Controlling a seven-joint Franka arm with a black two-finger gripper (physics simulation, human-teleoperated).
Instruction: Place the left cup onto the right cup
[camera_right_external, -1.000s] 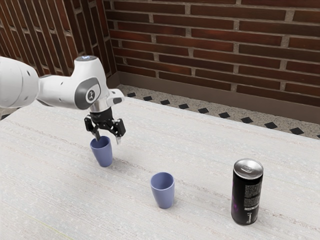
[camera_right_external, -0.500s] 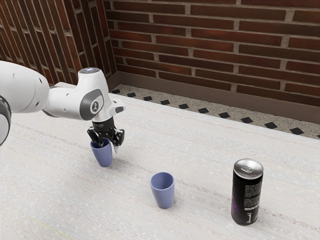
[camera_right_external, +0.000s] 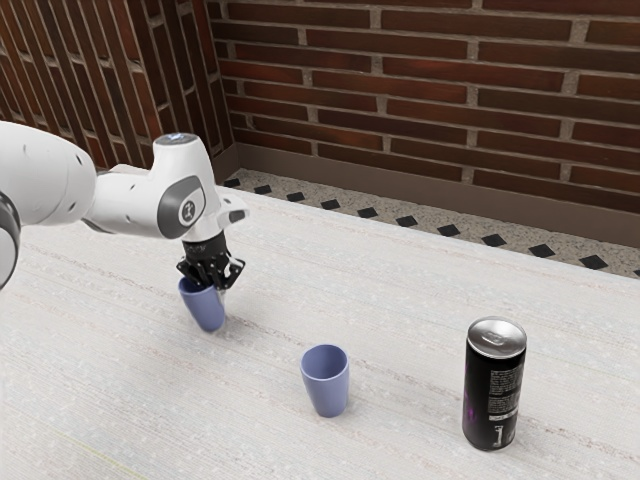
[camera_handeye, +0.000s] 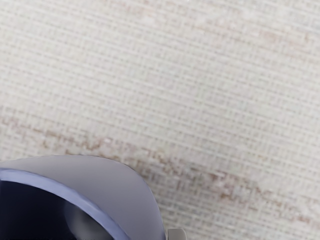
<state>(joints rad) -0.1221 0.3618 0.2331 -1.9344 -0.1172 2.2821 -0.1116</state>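
Observation:
The left cup (camera_right_external: 204, 309) is a blue-purple tumbler standing on the pale table (camera_right_external: 420, 290) at the exterior view's left, leaning slightly. My black gripper (camera_right_external: 210, 274) sits right on its rim, with the fingers drawn together on the cup's wall. In the wrist view the same cup (camera_handeye: 80, 192) looms just under my hand, its dark inside showing. The right cup (camera_right_external: 325, 380), same colour and open side up, stands apart toward the exterior view's right and nearer the front edge.
A black drink can (camera_right_external: 494, 397) stands upright further to the exterior view's right of the right cup. A brick wall (camera_right_external: 420, 90) runs behind the table. Bare tabletop lies between the two cups.
My hand has come down onto the left cup, and the fingers have gone from spread wide to drawn in on its rim. The cup now leans a little.

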